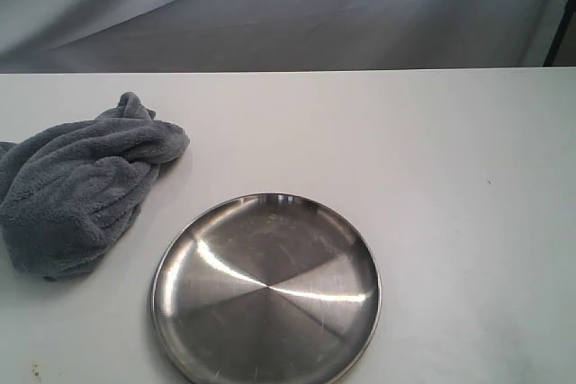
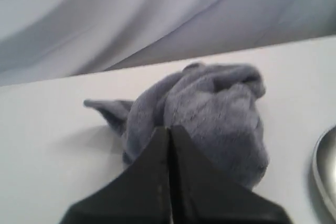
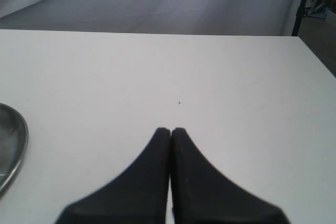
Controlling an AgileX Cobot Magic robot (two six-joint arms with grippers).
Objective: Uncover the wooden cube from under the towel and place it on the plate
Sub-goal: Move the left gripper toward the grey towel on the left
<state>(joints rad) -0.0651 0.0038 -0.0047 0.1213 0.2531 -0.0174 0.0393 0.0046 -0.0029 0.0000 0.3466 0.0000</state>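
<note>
The left hand (image 2: 169, 129) is pressed fully shut and holds nothing, with the bunched towel (image 2: 210, 108) lying ahead of its tips on the desk (image 2: 47, 145). The right hand (image 3: 170, 129) is likewise closed and empty over bare desk. The plate (image 1: 266, 290) sits near the towel, not touching.

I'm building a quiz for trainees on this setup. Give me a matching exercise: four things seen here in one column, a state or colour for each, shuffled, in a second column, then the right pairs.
Column one
1. towel
2. plate
3. left gripper
4. right gripper

Column two
A. jaws shut, facing the white tabletop
B. blue-grey, bunched in a heap
C. shiny steel, nothing on it
D. jaws shut, facing the towel

Pairs: 1-B, 2-C, 3-D, 4-A
</note>
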